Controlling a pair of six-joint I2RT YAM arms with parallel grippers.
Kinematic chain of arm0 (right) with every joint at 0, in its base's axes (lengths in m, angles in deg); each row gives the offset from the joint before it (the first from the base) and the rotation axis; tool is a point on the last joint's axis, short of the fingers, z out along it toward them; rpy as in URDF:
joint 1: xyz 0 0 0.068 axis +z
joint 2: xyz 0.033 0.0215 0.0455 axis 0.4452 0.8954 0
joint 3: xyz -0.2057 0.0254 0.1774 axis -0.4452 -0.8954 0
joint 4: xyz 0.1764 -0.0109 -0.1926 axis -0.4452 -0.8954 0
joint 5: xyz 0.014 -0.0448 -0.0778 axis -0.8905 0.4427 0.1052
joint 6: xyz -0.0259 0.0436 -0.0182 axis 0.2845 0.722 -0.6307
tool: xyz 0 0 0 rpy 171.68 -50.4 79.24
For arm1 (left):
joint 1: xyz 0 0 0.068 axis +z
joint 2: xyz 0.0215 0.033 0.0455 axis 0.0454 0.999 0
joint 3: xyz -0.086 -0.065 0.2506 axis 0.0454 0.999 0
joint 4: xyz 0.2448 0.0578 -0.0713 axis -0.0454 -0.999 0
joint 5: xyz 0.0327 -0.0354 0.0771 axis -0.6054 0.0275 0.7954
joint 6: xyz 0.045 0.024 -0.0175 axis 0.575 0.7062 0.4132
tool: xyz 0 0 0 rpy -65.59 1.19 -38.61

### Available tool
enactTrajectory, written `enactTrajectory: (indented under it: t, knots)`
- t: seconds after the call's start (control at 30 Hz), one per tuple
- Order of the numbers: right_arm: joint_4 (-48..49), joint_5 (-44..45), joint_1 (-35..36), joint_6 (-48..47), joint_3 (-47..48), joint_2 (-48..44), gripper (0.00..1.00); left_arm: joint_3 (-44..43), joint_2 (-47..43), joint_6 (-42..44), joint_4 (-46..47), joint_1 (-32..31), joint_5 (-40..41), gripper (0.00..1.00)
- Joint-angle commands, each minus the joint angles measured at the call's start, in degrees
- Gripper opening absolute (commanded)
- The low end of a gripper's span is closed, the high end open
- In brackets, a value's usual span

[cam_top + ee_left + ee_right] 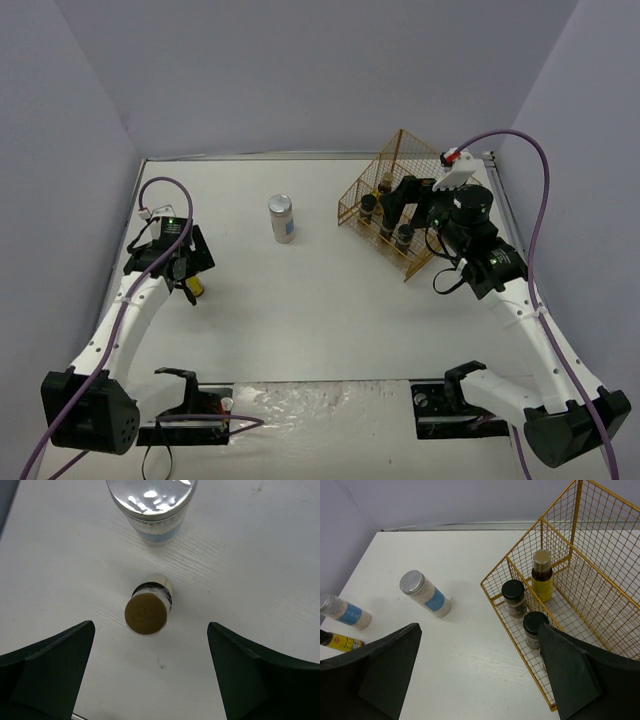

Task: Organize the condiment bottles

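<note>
The left claw (183,270) is hanging wide open low over the table (330,330), gripping nothing. Its fingers (55,670) are standing on either side of a slim bottle (146,613) and well clear of it, which reads as lining up to close on it. That bottle is standing upright on the bare table, its tan cap facing the wrist camera, so a grip from above looks workable. A silver jar (150,505) is standing just beyond it, near enough that a careless descent could be knocking it. The right claw (480,635) is gaping too, with nothing in it. It is hovering at the near corner of the basket (510,555), probably because that arm is serving the basket side of the job. Inside the basket a black jar (513,597), a second black jar (535,627) and a second slim bottle (542,575) are standing upright in a tight group, seemingly to be leaving room for more. Whether anything is hiding behind the right finger I cannot tell. A second silver jar (282,218) is standing alone mid-table between the arms. So three bottles are sitting outside the basket, and the sorting looks roughly half done.
</note>
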Motion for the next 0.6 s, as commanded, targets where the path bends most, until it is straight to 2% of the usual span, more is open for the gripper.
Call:
enactTrajectory:
  t: [0.0,0.17,0.3,0.43,0.57]
  knots:
    - [4.2,-3.5,0.0,-1.0,-1.1,-2.3,1.0,1.3,2.4,-2.6,8.7,4.4,-3.5,0.92]
    - [4.4,-4.3,0.0,-1.9,-2.8,-3.1,1.0,2.3,5.8,-4.3,11.6,5.7,-4.7,0.88]
    - [4.5,-4.5,0.0,-2.3,-3.4,-3.7,1.0,3.4,6.8,-5.2,13.7,5.7,-3.8,0.8]
    - [4.5,-4.6,0.0,-2.6,-3.6,-4.1,1.0,3.4,7.2,-5.4,13.7,5.5,-3.0,0.68]
    - [4.6,-4.6,0.0,-2.7,-4.0,-4.2,1.0,3.3,6.8,-5.0,13.1,5.5,-2.0,0.51]
